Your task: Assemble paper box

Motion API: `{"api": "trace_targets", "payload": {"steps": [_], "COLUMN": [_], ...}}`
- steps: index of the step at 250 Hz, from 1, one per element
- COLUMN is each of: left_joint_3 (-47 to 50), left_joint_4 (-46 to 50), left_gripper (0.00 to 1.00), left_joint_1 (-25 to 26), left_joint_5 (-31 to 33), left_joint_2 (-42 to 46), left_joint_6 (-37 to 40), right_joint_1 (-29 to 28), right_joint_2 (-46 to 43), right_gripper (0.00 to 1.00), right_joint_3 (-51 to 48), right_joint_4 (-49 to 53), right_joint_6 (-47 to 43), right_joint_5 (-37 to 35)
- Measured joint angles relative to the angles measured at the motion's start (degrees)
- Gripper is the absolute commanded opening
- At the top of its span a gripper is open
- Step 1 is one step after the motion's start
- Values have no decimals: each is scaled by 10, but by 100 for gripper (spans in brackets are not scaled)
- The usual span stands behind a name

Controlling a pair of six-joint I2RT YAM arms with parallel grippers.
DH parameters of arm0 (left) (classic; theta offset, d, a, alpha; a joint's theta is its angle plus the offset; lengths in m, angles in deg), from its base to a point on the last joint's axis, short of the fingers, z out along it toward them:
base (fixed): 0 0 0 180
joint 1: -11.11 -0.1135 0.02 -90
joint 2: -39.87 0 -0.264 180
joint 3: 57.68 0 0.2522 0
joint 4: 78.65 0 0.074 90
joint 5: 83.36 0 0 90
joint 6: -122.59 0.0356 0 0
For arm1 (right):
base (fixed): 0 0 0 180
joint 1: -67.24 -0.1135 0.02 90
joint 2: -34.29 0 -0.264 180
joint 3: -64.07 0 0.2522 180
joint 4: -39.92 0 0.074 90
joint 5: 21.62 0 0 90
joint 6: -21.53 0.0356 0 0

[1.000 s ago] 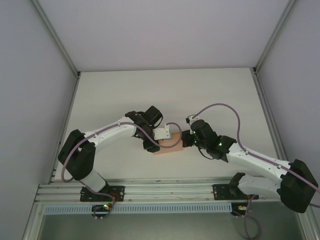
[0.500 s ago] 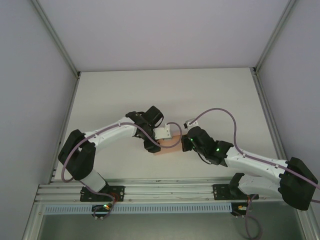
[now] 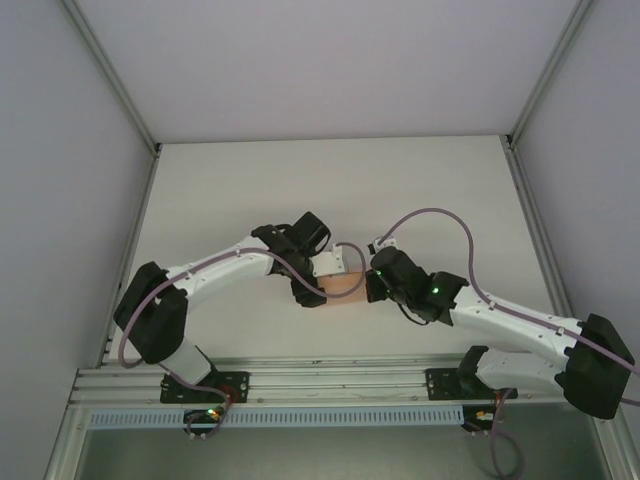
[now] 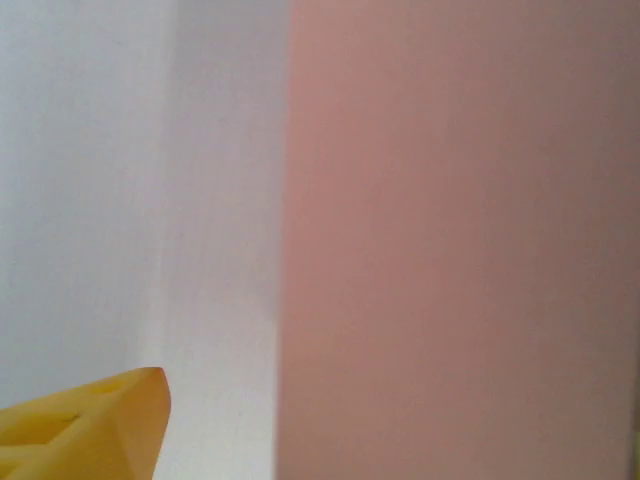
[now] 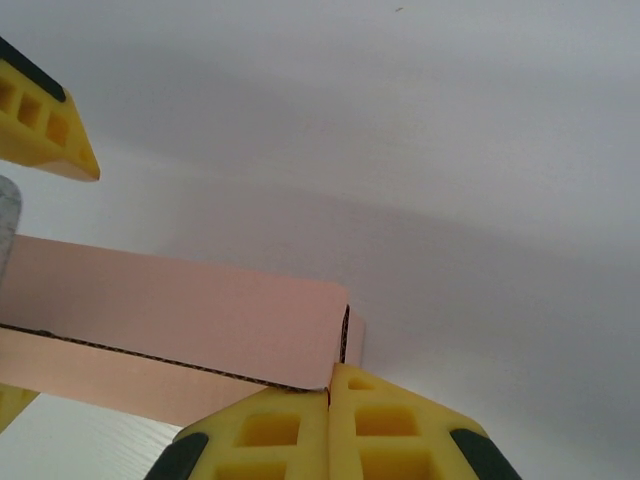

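Note:
The salmon-pink paper box (image 3: 344,288) lies on the white table between my two grippers. In the right wrist view the paper box (image 5: 190,310) shows a folded wall with a raw card edge and a corner. My right gripper (image 5: 330,388) is shut, its yellow fingertips pressed together and touching that corner from below. My left gripper (image 3: 322,272) is open over the box's left end. One of its yellow fingertips (image 4: 110,420) sits low at the left, beside the pink card (image 4: 450,250). Its fingers (image 5: 45,125) stand apart on either side of the box.
The white tabletop (image 3: 330,190) stretches away behind the box. Grey walls close it in at the back and both sides. An aluminium rail (image 3: 330,385) runs along the near edge. Purple cables loop over both arms.
My left gripper has opened wide and let go of the box. My right gripper, still shut, has come back against the box's right corner.

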Motion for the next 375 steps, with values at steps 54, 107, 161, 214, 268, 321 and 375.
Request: {"api": "trace_targets", "payload": {"steps": [54,107,161,214,268,321,375], "left_joint_3": [35,57,66,107,116,118,104], "left_joint_4": [-24,-49,-48,-46,-49,-50,-47], "left_gripper": [100,100,77,63,46,18,0], "left_joint_1": [16,16,16,19,19,19,18], "left_joint_5": [14,39,100,119,129,130,129], "left_joint_2": [72,156,201,202,202,201,184], "left_joint_6": [-30,-114,-236,-308,-347,-381,-426], "right_joint_1": [-2,-2,-2,-2,-2,-2,-2], "right_joint_2": [28,62,89,124,139,140,140], "right_gripper": [0,0,0,0,0,0,0], "right_joint_3": [32,73,107,151,170,170,170], "right_joint_4": [31,66,97,135,155,154,154], "right_joint_6": [13,20,26,28,28,28,31], "right_joint_5": [-1,-12,-16,-16,-15,-15,-15]}}
